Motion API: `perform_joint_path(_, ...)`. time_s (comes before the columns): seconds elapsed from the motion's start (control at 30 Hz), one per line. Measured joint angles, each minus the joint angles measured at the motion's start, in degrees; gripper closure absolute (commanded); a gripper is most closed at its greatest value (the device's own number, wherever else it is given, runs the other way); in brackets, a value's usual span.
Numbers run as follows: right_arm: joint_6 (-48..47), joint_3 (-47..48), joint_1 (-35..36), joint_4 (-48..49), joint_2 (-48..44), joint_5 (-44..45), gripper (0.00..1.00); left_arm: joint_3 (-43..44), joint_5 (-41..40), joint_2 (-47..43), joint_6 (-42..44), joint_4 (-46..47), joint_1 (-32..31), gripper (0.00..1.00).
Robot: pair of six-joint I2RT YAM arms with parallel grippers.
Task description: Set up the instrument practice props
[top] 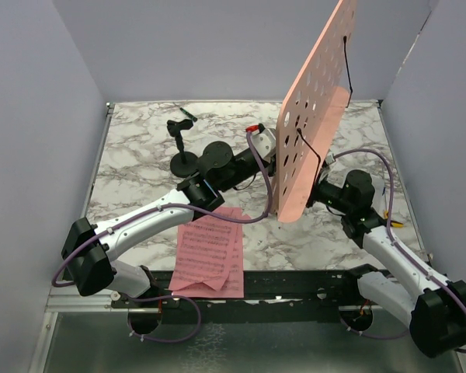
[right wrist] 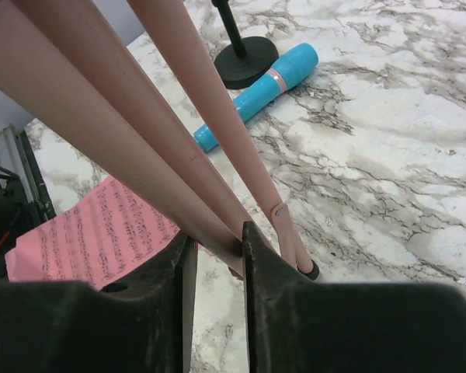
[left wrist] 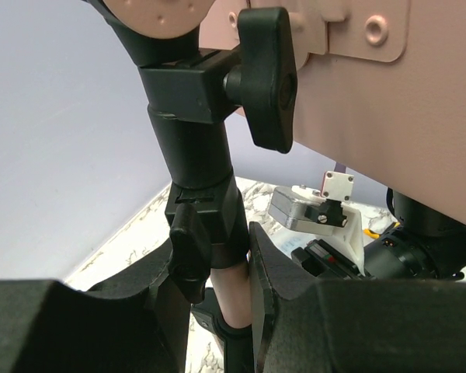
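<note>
The salmon-pink music stand's hole-punched desk [top: 314, 116] stands tilted over the middle of the marble table. My left gripper [left wrist: 234, 307] is shut on the stand's pink pole [left wrist: 237, 299], just under its black collar [left wrist: 190, 155], with the desk's back [left wrist: 419, 101] above. Lower down, my right gripper [right wrist: 217, 256] is shut on one thin tripod leg [right wrist: 140, 140], close to its foot. Two pink sheet-music pages [top: 210, 256] lie overlapping near the front edge, and they also show in the right wrist view as sheets [right wrist: 93, 233]. The light-blue tube-shaped stick [right wrist: 256, 93] lies flat on the table.
A small black microphone stand [top: 185, 159] with a round base [right wrist: 245, 66] stands left of the music stand, beside the blue stick. A green pen [top: 188, 113] lies near the back wall. Purple walls close in the table on three sides.
</note>
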Motion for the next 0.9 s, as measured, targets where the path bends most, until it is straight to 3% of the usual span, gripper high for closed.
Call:
perform_joint_path(0.17, -1.46, 0.44, 0.02, -0.66, 0.11, 0.00, 0.99, 0.00, -0.52, 0.00, 0.02, 0.00, 0.00, 1.00)
perform_joint_path(0.9, -2.03, 6.34, 0.68, -19.37, -4.07, 6.60, 1.00, 1.14, -3.19, 0.00, 0.74, -2.05, -0.24, 1.00)
